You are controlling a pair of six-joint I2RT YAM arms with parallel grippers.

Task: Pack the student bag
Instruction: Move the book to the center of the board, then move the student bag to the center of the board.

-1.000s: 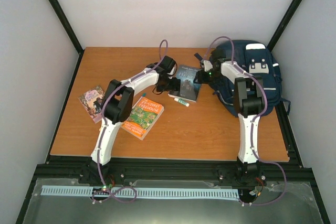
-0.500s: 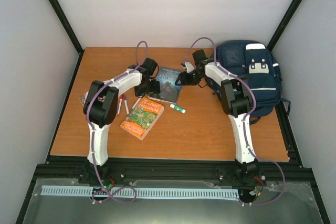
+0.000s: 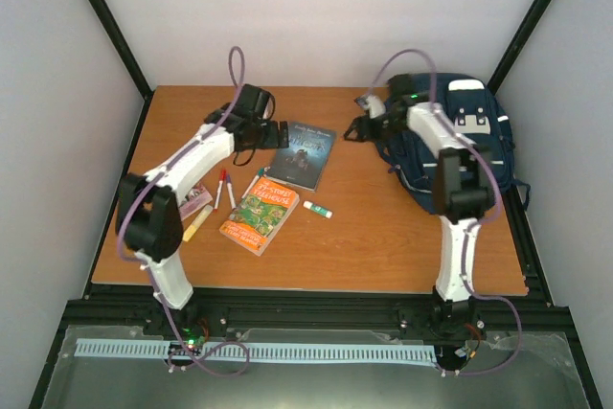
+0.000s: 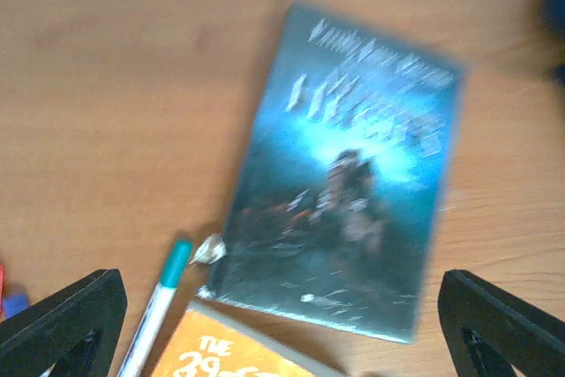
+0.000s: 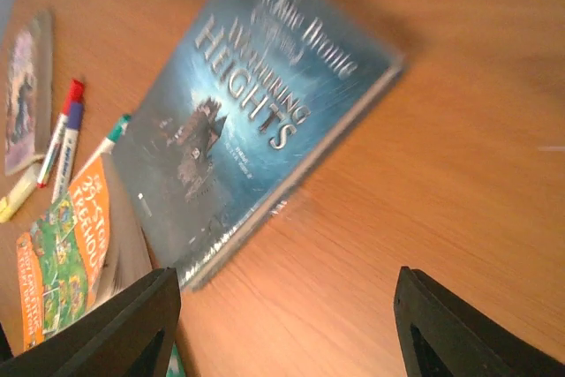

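- Left hand [image 4: 282, 315] is hovering wide open, empty, over the Wuthering Heights paperback [image 3: 305, 153]; right hand [image 5: 291, 324] is gaping empty too.
- Student bag [image 3: 469, 146] is sitting far right on the table [image 3: 383, 237]; I reckon that flat book is risking skidding rather than lifting.

The left wrist view is smeared throughout: the title on the dark book [image 4: 340, 183] cannot be read, and the orange book [image 4: 231, 355] and green-capped pen [image 4: 159, 305] run off the bottom edge. From above, the left arm [image 3: 189, 158] covers most of the purple book [image 3: 199, 201], and the right arm [image 3: 458, 184] hides part of the backpack [image 3: 490, 136].
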